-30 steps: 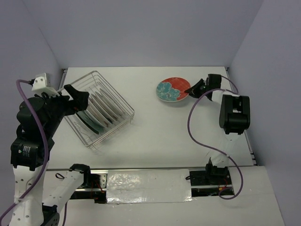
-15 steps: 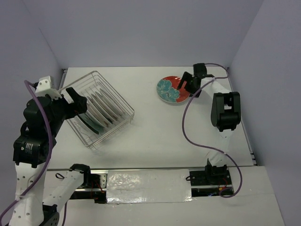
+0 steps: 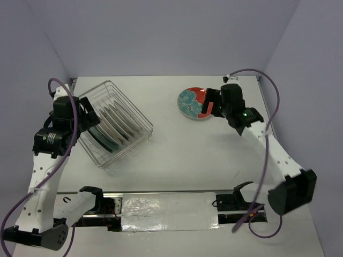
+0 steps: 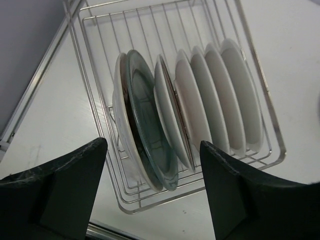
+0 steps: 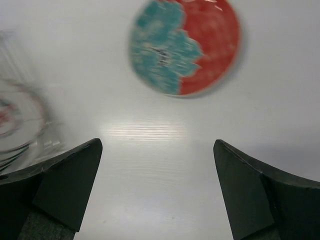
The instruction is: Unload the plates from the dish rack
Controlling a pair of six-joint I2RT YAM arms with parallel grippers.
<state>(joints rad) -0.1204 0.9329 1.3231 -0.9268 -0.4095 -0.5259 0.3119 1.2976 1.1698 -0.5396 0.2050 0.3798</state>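
Several plates (image 4: 200, 100) stand on edge in the rack (image 4: 150, 15); one floral plate (image 5: 184, 46) lies on the table (image 5: 150, 200), well apart. Left gripper (image 4: 152, 160) and right gripper (image 5: 157, 155) hover, jaws spread wide, empty.

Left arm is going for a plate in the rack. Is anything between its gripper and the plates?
Nothing visible is in the way. The left gripper hangs open over the dish rack. The grey-teal plate and the white plates stand upright with their top rims exposed. Only the rack's own wires surround their lower edges.
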